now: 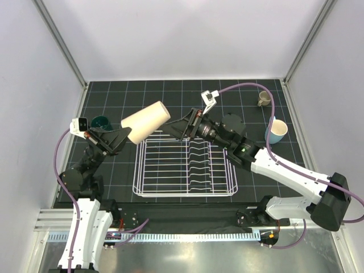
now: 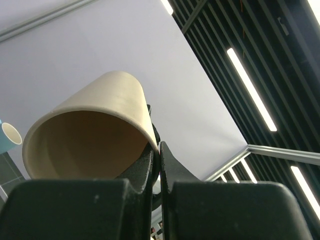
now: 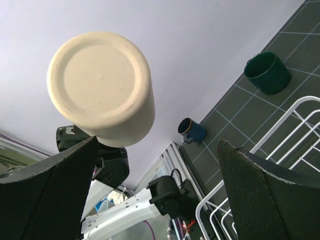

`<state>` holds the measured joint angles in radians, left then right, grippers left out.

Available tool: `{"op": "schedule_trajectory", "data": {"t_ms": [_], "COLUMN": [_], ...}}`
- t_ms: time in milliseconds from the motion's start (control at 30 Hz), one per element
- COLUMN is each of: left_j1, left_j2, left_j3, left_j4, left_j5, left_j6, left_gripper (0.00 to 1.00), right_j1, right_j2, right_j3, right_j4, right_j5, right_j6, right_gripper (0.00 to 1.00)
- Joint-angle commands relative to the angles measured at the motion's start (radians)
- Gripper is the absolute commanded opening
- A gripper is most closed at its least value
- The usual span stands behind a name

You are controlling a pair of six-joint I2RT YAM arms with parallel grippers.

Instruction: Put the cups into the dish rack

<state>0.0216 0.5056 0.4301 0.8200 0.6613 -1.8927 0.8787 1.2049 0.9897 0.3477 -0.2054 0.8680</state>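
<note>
A beige tapered cup (image 1: 145, 120) hangs tilted in the air over the far-left corner of the white wire dish rack (image 1: 185, 195). My left gripper (image 1: 126, 136) is shut on its rim wall, one finger inside the cup (image 2: 95, 135) and one outside. From the right, my right gripper (image 1: 173, 128) points at the cup's base (image 3: 100, 87), open wide and short of touching it. On the mat stand a dark teal mug (image 1: 101, 122), a light blue mug (image 1: 277, 131) and a small tan mug (image 1: 264, 99).
The right wrist view also catches a dark blue mug (image 3: 192, 130) on the mat near the left arm's base, the teal mug (image 3: 267, 72) and the rack's corner (image 3: 305, 101). White walls close in the dark gridded mat (image 1: 170, 91) on three sides.
</note>
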Motion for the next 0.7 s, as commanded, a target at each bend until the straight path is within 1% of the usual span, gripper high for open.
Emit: {"op": "schedule_trajectory", "data": {"t_ms": [0, 233, 467, 667], "left_j1": [-0.006, -0.008, -0.011, -0.012], "left_j2": [-0.012, -0.022, -0.025, -0.032], "left_j3": [-0.007, -0.025, -0.025, -0.039], "left_j4": [0.071, 0.071, 0.073, 0.073], "left_j5": [-0.012, -0.015, -0.009, -0.009], "left_j6": [-0.017, -0.02, -0.022, -0.025], "left_gripper": [0.01, 0.0, 0.0, 0.0], "right_j1": [0.008, 0.009, 0.011, 0.013], "right_j2": [-0.011, -0.008, 0.053, 0.077], "right_j3": [0.047, 0.092, 0.133, 0.153], "right_j4": [0.14, 0.148, 0.154, 0.158], "right_j5": [0.017, 0.034, 0.032, 0.024], "right_j6": [-0.003, -0.02, -0.001, 0.002], "right_gripper": [1.0, 1.0, 0.92, 0.9]}}
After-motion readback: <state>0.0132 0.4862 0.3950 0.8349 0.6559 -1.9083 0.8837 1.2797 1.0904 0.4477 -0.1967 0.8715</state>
